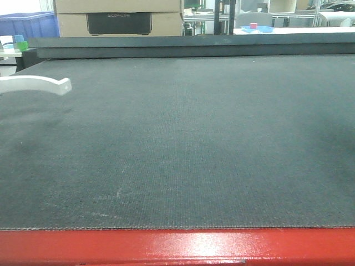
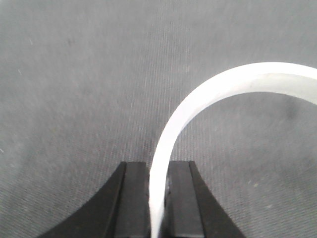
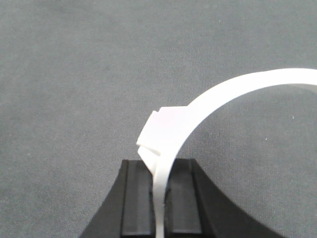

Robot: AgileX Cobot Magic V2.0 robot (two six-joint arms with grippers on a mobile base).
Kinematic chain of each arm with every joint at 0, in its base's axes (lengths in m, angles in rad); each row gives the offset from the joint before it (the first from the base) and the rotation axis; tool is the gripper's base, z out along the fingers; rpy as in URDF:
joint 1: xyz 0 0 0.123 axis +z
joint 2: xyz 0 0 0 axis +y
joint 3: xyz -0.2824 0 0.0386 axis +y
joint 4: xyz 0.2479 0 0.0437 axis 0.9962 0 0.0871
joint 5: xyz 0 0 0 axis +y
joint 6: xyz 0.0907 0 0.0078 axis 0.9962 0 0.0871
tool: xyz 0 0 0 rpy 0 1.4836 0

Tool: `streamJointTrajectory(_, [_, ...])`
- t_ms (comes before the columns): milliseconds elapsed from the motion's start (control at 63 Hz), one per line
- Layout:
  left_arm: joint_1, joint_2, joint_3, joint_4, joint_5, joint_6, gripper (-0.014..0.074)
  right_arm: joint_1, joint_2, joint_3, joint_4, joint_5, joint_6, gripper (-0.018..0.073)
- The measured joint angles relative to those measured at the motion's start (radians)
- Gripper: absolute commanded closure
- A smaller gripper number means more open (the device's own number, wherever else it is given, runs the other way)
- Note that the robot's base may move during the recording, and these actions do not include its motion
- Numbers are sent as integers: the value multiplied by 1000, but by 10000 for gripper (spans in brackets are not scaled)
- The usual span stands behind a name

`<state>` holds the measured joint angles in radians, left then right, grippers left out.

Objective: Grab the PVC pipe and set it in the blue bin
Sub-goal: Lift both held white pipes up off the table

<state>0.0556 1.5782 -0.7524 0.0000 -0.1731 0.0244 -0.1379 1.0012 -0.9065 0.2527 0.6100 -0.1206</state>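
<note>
PVC pipe (image 2: pixel 198 94), white and curved, is pinched in the left gripper (image 2: pixel 158 171); the right gripper (image 3: pixel 161 168) pinches 1 similar piece (image 3: pixel 237 87). Blue bin (image 1: pixel 28 25) stands well apart; placing remains.

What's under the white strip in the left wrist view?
Only bare grey mat shows under the strip. The strip's lower end is covered, clamped between the left fingers.

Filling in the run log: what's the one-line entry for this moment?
left fingers: shut on white curved strip | right fingers: shut on white strip with block | blue bin: far rear left
</note>
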Motion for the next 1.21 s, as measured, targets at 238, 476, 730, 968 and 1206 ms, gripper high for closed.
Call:
streamJointTrajectory(238, [0,-101,0,0,59,0,707,0,-35,0,0,-6,0,727])
streamJointTrajectory(476, [0,-248,2,0,90,0,707,0,-149,0,0,-13,0,727])
streamJointTrajectory(730, [0,-472,2,0,147,0,707,0,-269,0,-4,-13,0,727])
streamJointTrajectory(968, [0,-670,4,0,204,0,707,0,-358,0,-6,8,0,727])
streamJointTrajectory(1206, [0,-853,59,0,279,0,707,0,-436,2,-8,48,2,727])
